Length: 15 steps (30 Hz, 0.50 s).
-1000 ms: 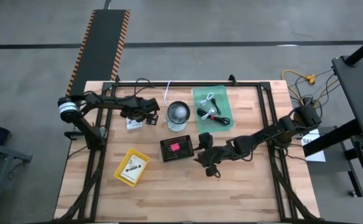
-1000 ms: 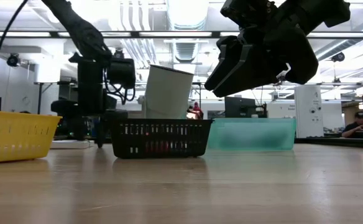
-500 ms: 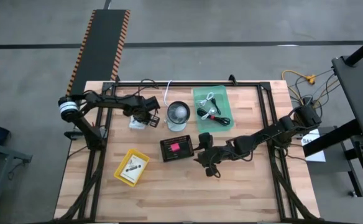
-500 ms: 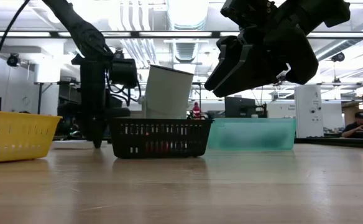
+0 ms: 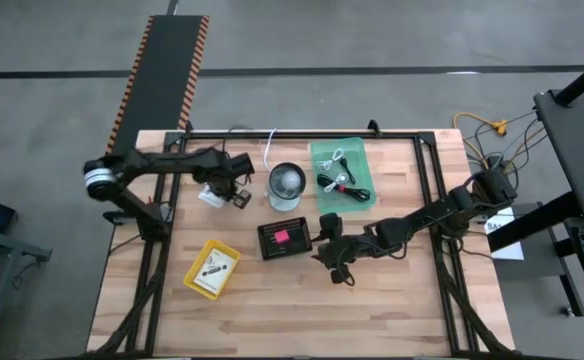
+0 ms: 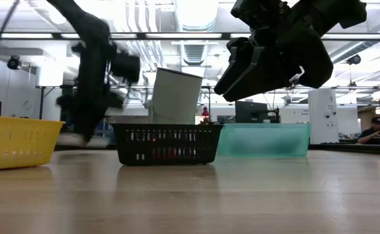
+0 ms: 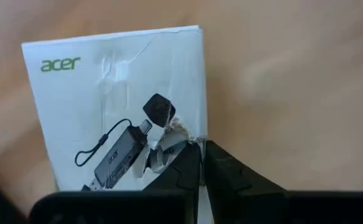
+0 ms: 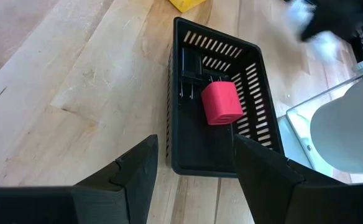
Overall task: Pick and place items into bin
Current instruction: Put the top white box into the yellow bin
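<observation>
Left gripper pinched shut on white printed packet's torn edge; right gripper part open, empty, above black slotted basket.

The white packet pinched in the left gripper looks like matt paper, torn and creased near the fingers. Below the open right gripper, the black basket is slotted plastic on a smooth wooden table.

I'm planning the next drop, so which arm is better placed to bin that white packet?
Left. The left gripper is shut on the white packet, while the right gripper hangs open above the black basket.
</observation>
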Available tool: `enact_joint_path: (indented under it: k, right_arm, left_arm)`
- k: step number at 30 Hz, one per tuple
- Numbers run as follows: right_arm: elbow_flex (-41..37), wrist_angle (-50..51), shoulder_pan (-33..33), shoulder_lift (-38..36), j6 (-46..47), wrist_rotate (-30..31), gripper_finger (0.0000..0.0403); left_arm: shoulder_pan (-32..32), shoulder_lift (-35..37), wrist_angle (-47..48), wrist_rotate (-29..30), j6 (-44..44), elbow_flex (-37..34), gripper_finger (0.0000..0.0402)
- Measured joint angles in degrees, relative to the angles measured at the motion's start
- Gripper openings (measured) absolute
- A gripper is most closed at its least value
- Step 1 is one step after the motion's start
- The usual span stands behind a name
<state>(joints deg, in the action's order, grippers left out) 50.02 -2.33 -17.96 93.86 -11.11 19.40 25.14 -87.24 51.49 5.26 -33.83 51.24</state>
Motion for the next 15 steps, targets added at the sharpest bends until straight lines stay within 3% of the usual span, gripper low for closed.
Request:
enact_joint_path:
  k: [5,15]
  right_arm:
    - [-0.02,0.24,0.0,0.0,0.0,0.02,0.0194]
    - [-0.07,0.28,-0.01,0.0,0.16,0.01,0.0194]
  left_arm:
    - [-3.9,7.05,8.35,0.55,-1.98,3.8,0.0]
    - [-23.05,15.23,8.22,-2.02,-25.92,3.74,0.0]
